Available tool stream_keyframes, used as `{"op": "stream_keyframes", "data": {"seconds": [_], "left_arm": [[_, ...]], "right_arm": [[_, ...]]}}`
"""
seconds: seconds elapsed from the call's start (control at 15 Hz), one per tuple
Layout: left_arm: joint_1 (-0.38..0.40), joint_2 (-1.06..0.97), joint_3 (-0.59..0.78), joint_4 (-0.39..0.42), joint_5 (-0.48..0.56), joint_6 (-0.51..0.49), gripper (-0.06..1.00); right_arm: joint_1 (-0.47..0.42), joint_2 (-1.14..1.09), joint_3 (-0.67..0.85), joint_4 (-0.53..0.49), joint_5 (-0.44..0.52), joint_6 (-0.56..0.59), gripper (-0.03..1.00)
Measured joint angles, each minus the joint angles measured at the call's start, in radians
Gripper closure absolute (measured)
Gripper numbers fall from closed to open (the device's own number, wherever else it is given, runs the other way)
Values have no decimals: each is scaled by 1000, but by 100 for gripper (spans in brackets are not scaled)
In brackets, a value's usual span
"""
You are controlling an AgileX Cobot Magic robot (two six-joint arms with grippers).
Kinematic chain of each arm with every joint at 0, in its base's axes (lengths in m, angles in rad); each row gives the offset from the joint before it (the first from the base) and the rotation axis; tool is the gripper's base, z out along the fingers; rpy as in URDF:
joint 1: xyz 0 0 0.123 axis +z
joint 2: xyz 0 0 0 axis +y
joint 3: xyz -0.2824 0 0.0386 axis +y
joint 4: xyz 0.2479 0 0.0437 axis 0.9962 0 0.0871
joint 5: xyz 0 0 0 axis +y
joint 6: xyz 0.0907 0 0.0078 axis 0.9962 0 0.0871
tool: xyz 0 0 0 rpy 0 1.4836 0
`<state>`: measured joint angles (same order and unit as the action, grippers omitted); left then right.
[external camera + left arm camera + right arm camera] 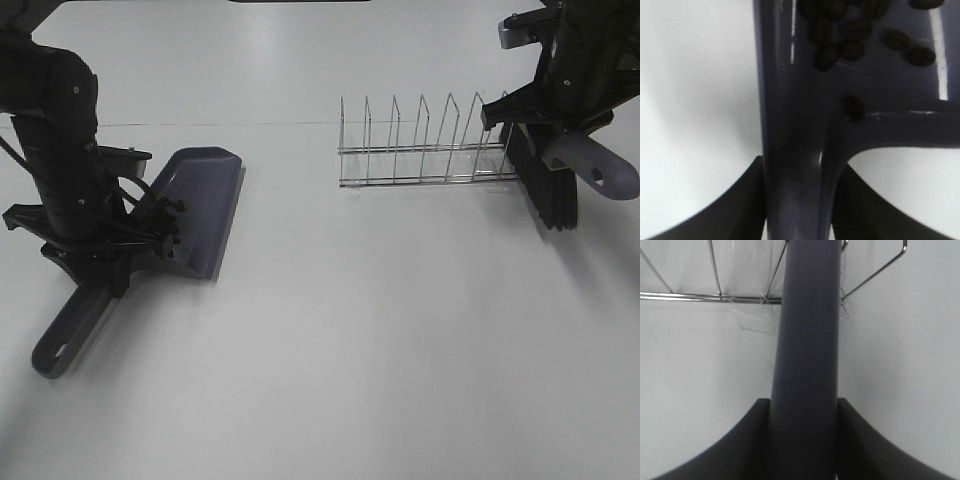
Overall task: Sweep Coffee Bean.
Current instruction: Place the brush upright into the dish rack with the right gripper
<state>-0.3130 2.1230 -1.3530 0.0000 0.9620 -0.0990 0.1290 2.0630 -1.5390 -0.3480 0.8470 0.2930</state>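
Note:
My left gripper (pixel 108 262) is shut on the handle of the purple dustpan (pixel 200 200), which lies flat on the white table at the left. In the left wrist view the handle (pixel 795 165) runs between the gripper (pixel 797 205) jaws. Several dark coffee beans (pixel 840 30) lie inside the pan near the handle. In the exterior high view some beans show just right of my left gripper. My right gripper (pixel 560 125) is shut on the purple brush handle (pixel 592 165) at the far right. The black bristles (pixel 552 195) hang down by the table. The handle also fills the right wrist view (pixel 807 350).
A wire dish rack (pixel 430 145) stands at the back middle, its right end close to the brush bristles. It also shows in the right wrist view (pixel 710 297). The dustpan's handle end (pixel 58 352) points to the front left.

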Motion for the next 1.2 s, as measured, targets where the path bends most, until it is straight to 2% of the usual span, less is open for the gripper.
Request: {"op": "stream_keyframes", "data": {"seconds": [0.4, 0.87, 1.2], "left_arm": [[0, 0, 0, 0, 0, 0, 61], [0, 0, 0, 0, 0, 0, 61], [0, 0, 0, 0, 0, 0, 61]], "right_arm": [[0, 63, -99, -14, -6, 43, 66], [-1, 95, -102, -32, -33, 57, 66], [-1, 104, -109, -28, -1, 30, 66]]}}
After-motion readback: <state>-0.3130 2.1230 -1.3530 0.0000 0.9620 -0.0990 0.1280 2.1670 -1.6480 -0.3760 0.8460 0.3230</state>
